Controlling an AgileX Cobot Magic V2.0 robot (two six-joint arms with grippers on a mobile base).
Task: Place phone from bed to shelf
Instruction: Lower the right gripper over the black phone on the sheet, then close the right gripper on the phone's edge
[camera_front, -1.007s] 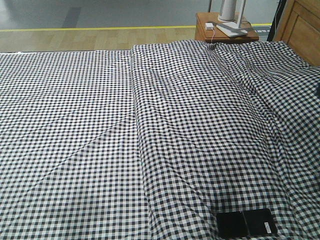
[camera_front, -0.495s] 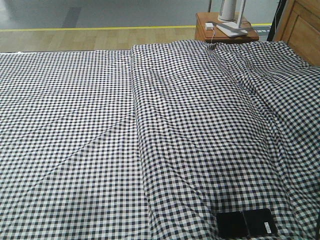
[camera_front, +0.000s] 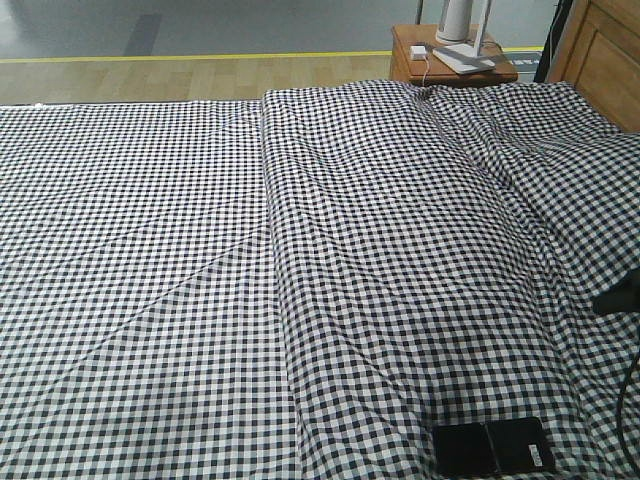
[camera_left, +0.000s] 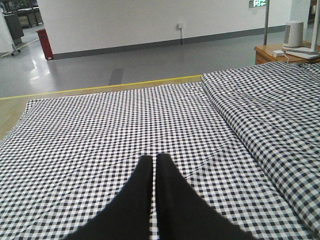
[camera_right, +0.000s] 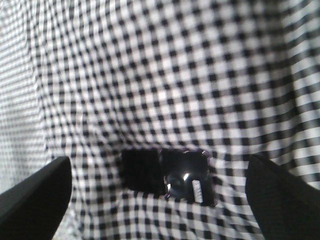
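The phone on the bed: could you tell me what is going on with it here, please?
The robot seems about to pick it up. The phone lies flat on the checked bed, untouched. The right gripper hangs open above it, one finger to each side. The left gripper is shut and empty over a flatter part of the bed. A wooden shelf is in view.

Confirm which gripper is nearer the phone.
Right. The right gripper hangs open with the phone framed between its fingers; the left gripper is shut over the flat part of the bed, phone out of its view.
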